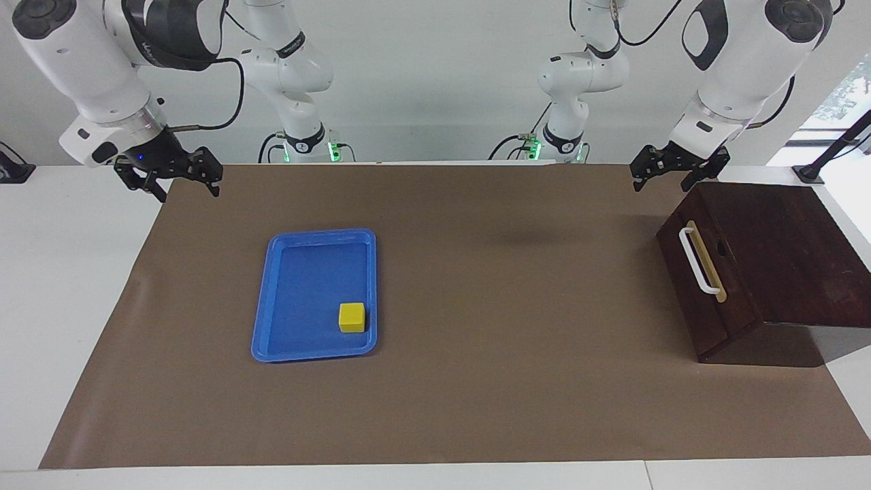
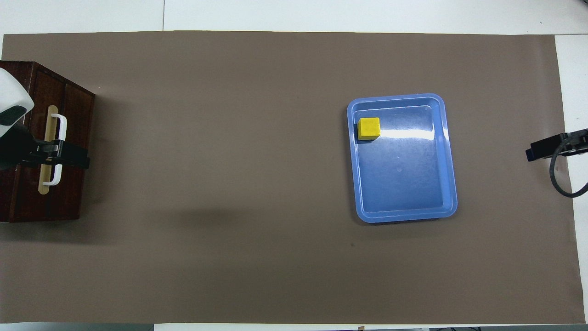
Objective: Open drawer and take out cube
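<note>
My yellow cube [image 1: 352, 317] sits in the blue tray [image 1: 262, 320]; the drawer [image 1: 701, 272] is shut. My left gripper [image 1: 676, 169] and right gripper [image 1: 170, 178] hover raised, fingers apart, holding nothing.

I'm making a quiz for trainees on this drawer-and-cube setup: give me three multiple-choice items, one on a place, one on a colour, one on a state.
1. Where is the cube?
A. in the blue tray
B. on the wooden box
C. on the bare brown mat

2. What colour is the handle of the drawer?
A. black
B. white
C. yellow

3. How is the drawer?
A. pulled fully out
B. removed from the box
C. shut

Answers: 1 A, the yellow cube sits in a tray corner; 2 B, a white bar on a tan strip; 3 C, the drawer front sits flush with the dark box, no interior showing.
</note>
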Controlling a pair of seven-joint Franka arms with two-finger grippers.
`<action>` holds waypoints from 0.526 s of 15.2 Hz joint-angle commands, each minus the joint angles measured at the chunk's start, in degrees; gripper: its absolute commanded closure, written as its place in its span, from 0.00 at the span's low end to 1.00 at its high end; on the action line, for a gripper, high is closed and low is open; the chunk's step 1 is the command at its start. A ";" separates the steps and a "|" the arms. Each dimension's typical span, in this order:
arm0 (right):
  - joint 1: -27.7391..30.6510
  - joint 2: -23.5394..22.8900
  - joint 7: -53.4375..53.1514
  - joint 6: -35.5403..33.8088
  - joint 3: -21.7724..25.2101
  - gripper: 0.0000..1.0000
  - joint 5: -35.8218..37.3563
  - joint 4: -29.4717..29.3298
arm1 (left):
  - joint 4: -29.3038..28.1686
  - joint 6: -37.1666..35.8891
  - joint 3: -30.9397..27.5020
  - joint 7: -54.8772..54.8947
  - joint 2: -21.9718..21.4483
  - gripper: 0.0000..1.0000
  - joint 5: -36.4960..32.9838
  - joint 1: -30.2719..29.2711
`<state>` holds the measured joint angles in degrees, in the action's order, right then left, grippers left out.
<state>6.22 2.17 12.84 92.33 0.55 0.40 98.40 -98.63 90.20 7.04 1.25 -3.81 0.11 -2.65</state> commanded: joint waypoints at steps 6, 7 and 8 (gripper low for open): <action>-0.24 -0.68 -1.23 -2.32 0.50 0.00 1.45 -3.30 | 0.90 -1.08 -0.18 0.15 0.21 0.00 0.33 -0.08; -0.24 -0.67 -1.23 -2.50 0.50 0.00 1.45 -3.38 | 0.90 -1.08 -0.18 0.15 0.21 0.00 0.33 -0.08; -0.33 -0.67 -1.23 -2.76 0.50 0.00 1.45 -3.65 | 0.90 -1.08 -0.10 0.15 0.21 0.00 0.33 -0.08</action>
<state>6.21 1.49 12.61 90.32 0.99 0.41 94.89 -98.63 90.20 7.03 1.25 -3.81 0.11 -2.64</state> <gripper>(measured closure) 0.000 0.000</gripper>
